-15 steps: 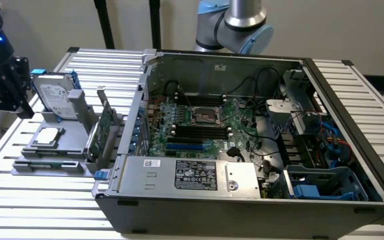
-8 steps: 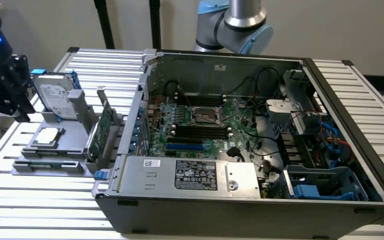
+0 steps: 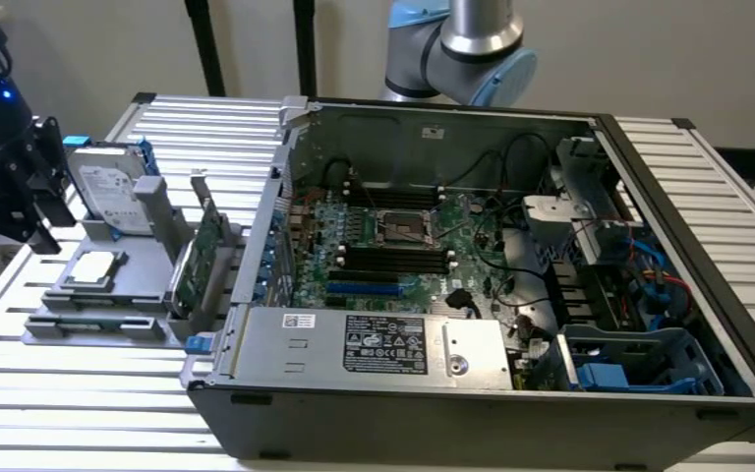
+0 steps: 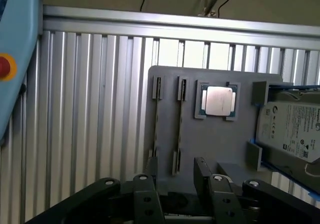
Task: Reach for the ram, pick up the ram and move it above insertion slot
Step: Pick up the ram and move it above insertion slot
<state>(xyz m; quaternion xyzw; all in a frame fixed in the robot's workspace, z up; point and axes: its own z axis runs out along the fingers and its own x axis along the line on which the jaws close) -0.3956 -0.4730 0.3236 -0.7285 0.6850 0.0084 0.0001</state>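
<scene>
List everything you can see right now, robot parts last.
ram sticks: two, dark thin edges, side by side in the tray's slots
processor chip: one, silver, on the tray beside the sticks
hard drive: one, silver with a white label, at the tray's edge
expansion card: one, green, upright between tray and case
tray: one, grey, on the table
computer case: one, dark grey, open
motherboard: one, green, inside the case
power supply: one, silver, at the case's near wall
table: one, silver slats
pendant: one, light blue, red button
arm: one, silver and blue, behind the case
gripper: one, black, jaws open, over the tray by the ram sticks
</scene>
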